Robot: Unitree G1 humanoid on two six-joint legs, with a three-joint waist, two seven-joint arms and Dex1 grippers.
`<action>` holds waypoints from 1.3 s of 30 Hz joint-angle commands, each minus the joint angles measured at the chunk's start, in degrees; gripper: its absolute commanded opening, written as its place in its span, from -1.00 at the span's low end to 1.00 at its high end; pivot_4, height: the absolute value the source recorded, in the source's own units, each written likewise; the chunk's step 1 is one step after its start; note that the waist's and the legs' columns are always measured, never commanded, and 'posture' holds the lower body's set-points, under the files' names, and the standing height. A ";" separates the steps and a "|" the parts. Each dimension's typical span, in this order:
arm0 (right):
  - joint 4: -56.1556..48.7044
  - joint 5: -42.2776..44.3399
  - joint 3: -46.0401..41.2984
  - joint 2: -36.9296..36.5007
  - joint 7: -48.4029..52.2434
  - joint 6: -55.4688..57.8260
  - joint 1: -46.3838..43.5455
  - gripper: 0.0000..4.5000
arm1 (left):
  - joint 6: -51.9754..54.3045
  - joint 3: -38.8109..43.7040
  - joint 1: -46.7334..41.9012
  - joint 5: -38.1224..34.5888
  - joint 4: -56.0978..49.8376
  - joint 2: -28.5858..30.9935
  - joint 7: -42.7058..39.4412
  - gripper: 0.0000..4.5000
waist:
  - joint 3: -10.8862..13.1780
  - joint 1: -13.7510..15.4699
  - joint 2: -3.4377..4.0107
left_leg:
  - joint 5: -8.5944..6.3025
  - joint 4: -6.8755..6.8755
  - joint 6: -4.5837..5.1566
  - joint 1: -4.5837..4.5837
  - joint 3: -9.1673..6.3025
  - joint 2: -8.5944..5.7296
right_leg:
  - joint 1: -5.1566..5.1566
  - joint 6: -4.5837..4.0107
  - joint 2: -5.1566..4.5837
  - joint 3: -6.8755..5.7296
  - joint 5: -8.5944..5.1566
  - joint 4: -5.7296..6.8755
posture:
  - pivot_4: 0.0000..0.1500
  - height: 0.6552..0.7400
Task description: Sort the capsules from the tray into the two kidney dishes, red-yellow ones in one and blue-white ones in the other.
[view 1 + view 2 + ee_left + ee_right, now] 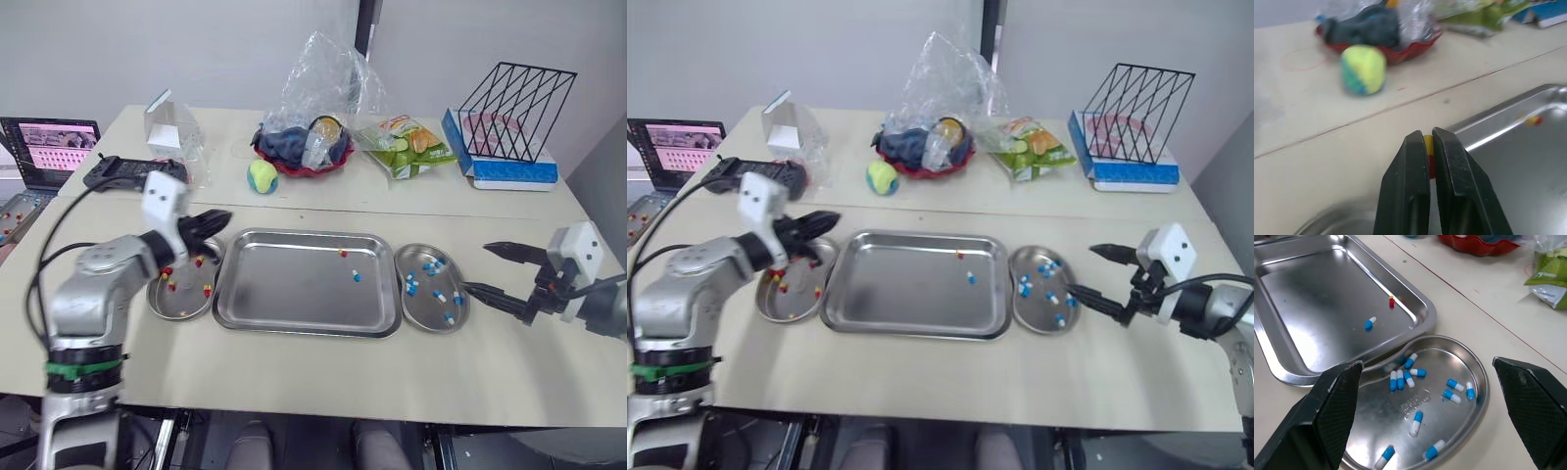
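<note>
Your left gripper [1424, 139] is clamped on a small red-yellow capsule [1427, 146], its yellow end poking past the tips. Looks v. light w/ a smooth, slippery shell, prob. crushable, so pinch across mid-body w/ a light squeeze only. It hangs by the far rim of the left steel kidney dish [165, 310], beside a corner of the flat steel tray [294, 294]. Right gripper [475, 266] has its fingers wide apart, just beside the right steel kidney dish [427, 313]. On the tray lie a second red-yellow capsule [343, 254] and a blue-white capsule [356, 276].

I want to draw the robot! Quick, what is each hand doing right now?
Left hand: closed, holding a red-yellow capsule.
Right hand: open, holding nothing.
</note>
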 commanded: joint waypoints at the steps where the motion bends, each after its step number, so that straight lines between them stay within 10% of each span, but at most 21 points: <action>1: 0.92 0.14 0.49 -0.17 0.90 -1.21 -2.27 1.00 | -1.60 2.41 1.60 -0.52 0.31 2.58 -0.99 -0.98 | 0.01 0.20 0.00 | 0.00 0.00 0.00 -0.01 -0.01 0.00 | 0.00 0.00 0.00 0.00 0.00 0.00 | 1.00 0.74; 14: 3.17 -0.24 3.56 -0.27 2.96 -2.20 -7.41 1.00 | -5.13 2.77 9.13 0.23 6.34 5.50 -3.87 -0.98 | 0.02 -0.04 0.01 | 0.00 -0.03 -0.01 -0.13 -0.09 0.00 | -0.05 -0.01 0.02 -0.03 0.00 -0.01 | 1.00 0.74; 28: 4.53 -0.74 4.37 1.56 3.41 -3.47 -6.96 1.00 | -7.29 10.23 14.10 -3.31 5.57 9.03 -7.82 0.99 | 0.04 -0.50 0.03 | 0.00 -0.05 0.00 -0.13 -0.10 0.00 | -0.08 -0.01 0.03 -0.01 0.00 -0.01 | 1.00 0.74; 39: 7.85 -2.03 6.14 2.36 3.45 -5.54 -9.88 1.00 | -10.53 17.70 14.93 -9.54 6.87 9.87 -12.99 0.99 | 0.05 -0.17 0.04 | 0.00 -0.05 -0.01 -0.17 -0.10 0.00 | -0.09 0.00 0.01 -0.04 -0.01 -0.02 | 1.00 0.74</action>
